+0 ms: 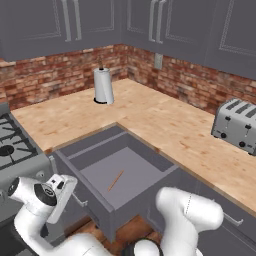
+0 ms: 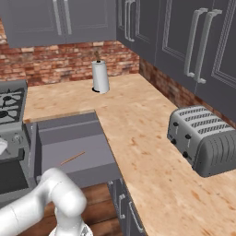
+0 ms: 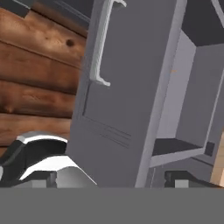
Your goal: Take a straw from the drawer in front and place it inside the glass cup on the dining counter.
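Drawer [image 1: 131,170]: pulled open below the wooden worktop [image 1: 165,122], silver bar handle [image 3: 101,43] on its front. Straw [image 1: 115,180]: flat on the drawer's grey bottom, near its middle. Gripper [image 3: 109,178]: jaws spread wide, empty, just outside the drawer front.

A brownish-orange straw [image 1: 115,180] is seen in a dark grey drawer [image 1: 145,159]; the bench [image 1: 170,125] is grained beige, backed by red brick.
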